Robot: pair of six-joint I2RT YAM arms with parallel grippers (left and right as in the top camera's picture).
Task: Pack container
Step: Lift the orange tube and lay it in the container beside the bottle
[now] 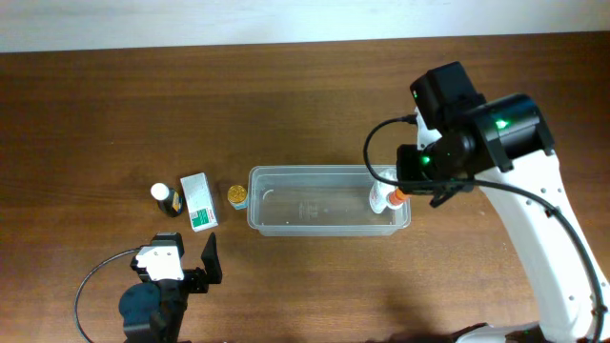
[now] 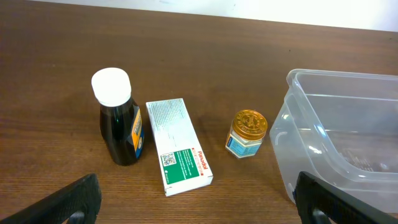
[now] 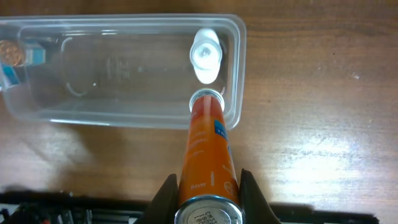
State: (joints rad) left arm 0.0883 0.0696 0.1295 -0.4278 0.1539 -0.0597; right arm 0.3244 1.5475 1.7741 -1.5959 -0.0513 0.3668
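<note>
the container (image 1: 324, 205), a clear bin with its open top facing up, sits on the wooden table (image 1: 114, 105) near the middle, its long axis running left to right. the right gripper (image 3: 208, 194) is over the bin's right end, and its two fingers (image 3: 165, 194) are clamped on the sides of an orange tube (image 3: 205, 143), with no gap showing between pads and tube. in the right wrist view the tube points away from the camera, roughly across the bin's short side, and its far tip hangs over the rim at the right end; whether tip and rim touch cannot be told. just past that tip, inside the right end of the bin, there is a white-capped item (image 3: 205, 55), seen from above and too foreshortened to name. the rest of the bin's floor shows only faint moulded marks. the left gripper (image 2: 196, 204) is near the front left of the table, well apart from the bin, its fingers spread wide and holding nothing. beyond it, in a row to the left of the bin's left end, stand a small jar with a gold lid (image 2: 247, 133) just beside the bin wall, a white-and-green box (image 2: 178, 147) lying flat, and a dark bottle with a white cap (image 2: 118, 121) standing upright.
</note>
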